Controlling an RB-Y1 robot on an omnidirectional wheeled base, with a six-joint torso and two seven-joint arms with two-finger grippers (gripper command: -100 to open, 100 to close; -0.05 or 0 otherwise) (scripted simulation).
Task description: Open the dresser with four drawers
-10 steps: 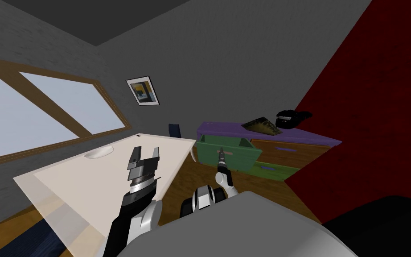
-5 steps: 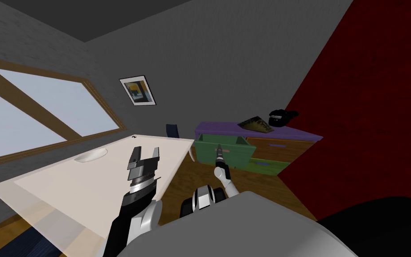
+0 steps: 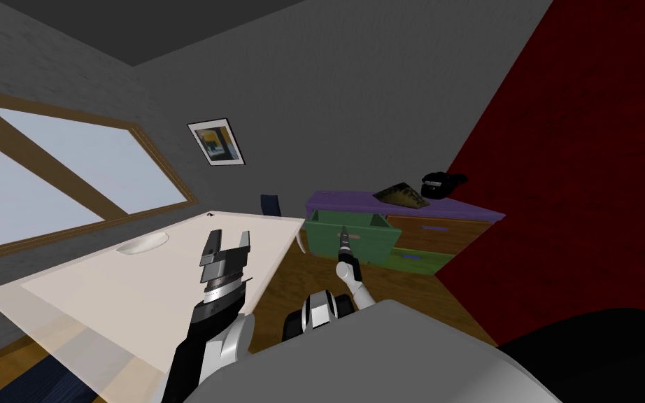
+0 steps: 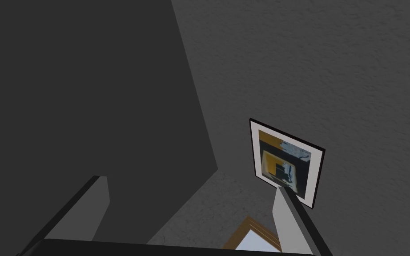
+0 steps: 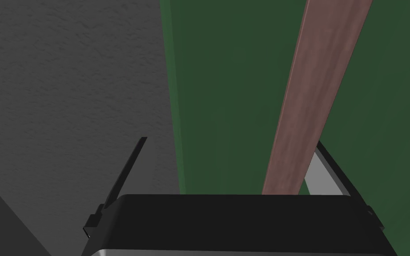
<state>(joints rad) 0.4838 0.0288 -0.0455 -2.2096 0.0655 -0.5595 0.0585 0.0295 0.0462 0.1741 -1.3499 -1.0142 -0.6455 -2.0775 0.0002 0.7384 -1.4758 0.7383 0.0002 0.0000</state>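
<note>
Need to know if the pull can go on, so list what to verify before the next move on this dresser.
1. The green drawer is pulled out of the dresser: ok.
2. The brown handle lies between the fingers of the right gripper: ok.
3. The right gripper is shut on the handle: not ok, its fingers stand open.
4. The left gripper is away from the dresser, open above the white table: ok.
5. The drawer has room to slide further: cannot tell.
</note>
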